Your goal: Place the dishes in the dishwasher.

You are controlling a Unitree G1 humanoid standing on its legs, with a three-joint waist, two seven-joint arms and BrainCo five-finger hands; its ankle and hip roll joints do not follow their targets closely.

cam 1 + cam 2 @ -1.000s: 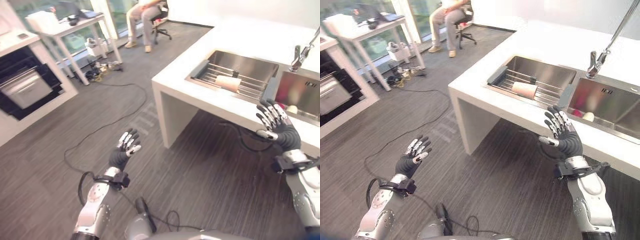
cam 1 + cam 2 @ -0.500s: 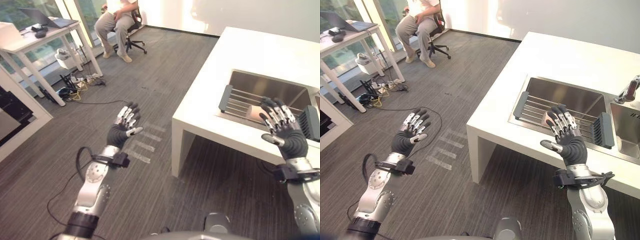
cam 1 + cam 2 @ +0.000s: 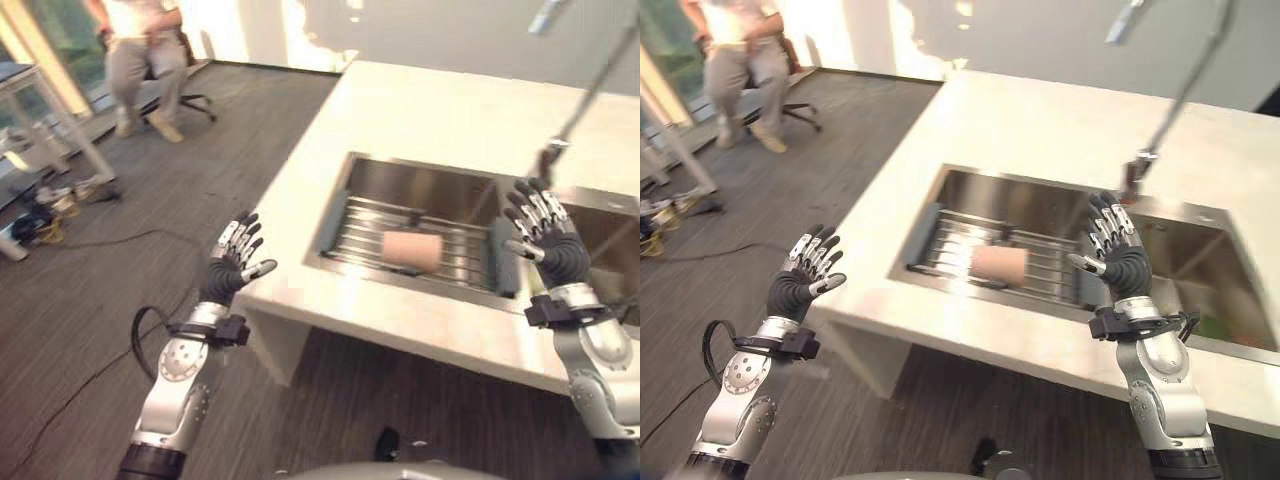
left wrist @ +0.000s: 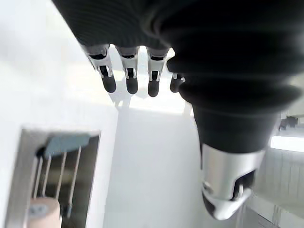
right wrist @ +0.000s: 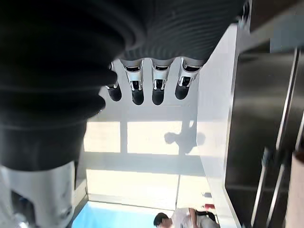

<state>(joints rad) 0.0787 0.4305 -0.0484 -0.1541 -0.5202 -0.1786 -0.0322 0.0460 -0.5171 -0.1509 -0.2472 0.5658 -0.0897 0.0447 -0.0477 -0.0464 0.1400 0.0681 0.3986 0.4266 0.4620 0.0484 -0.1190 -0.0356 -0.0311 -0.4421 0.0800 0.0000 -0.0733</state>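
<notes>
the cup [image 3: 412,251] is seen lying on its side on the sink rack [image 3: 455,262], long axis along the bars. the right hand [image 3: 545,237] is held nearer, just beside the rack, fingers spread wide and empty. the left hand [image 3: 234,267] is held open too, off the counter's [image 3: 330,300] corner.

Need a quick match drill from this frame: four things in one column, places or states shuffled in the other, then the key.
Things:
1. cup
2. left hand
3. right hand
4. person

Places or states:
A. seated on a chair, far side of the floor
B. open, raised over the sink's drying rack end
C. lying on its side on the rack in the sink
D. open, at the counter's outer edge

Pairs: 1-C, 2-D, 3-B, 4-A
</notes>
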